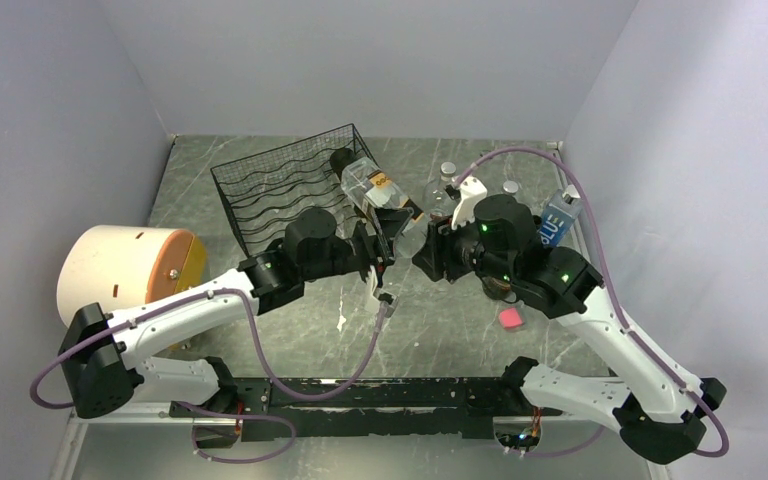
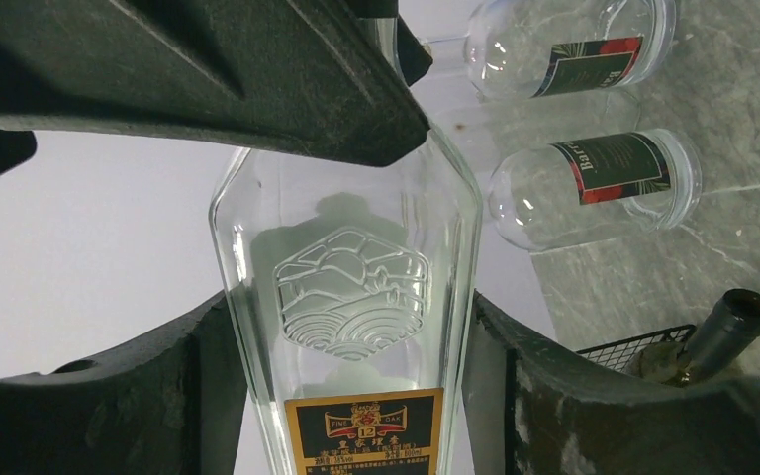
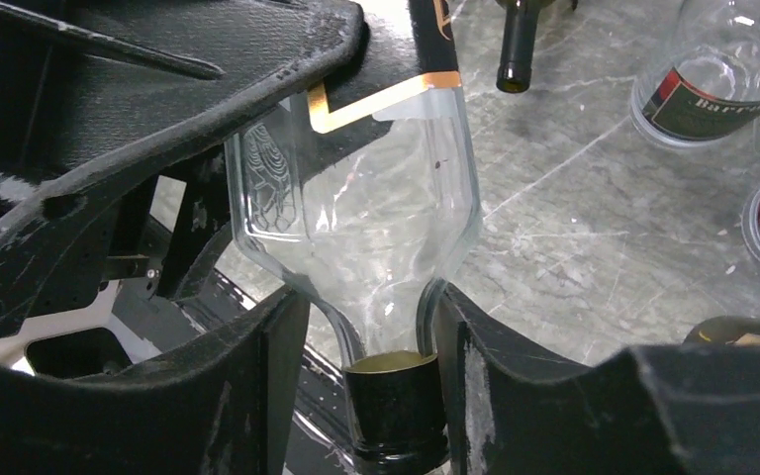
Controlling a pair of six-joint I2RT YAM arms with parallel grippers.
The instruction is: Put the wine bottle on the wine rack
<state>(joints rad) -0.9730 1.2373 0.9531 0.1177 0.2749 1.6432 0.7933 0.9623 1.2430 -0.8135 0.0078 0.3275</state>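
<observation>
Arms converge; left gripper clamped, right gripper facing it.

top camera looks down; close wrist views share one bottle.

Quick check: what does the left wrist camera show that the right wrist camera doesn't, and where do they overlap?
Left wrist only: a corner of the wine rack. Right wrist only: the bottle's dark cap and its neck between the right gripper fingers. Both: the printed label on the wine bottle, the embossed clear body in the left gripper, the neck of a dark bottle, and two labelled clear bottles.
</observation>
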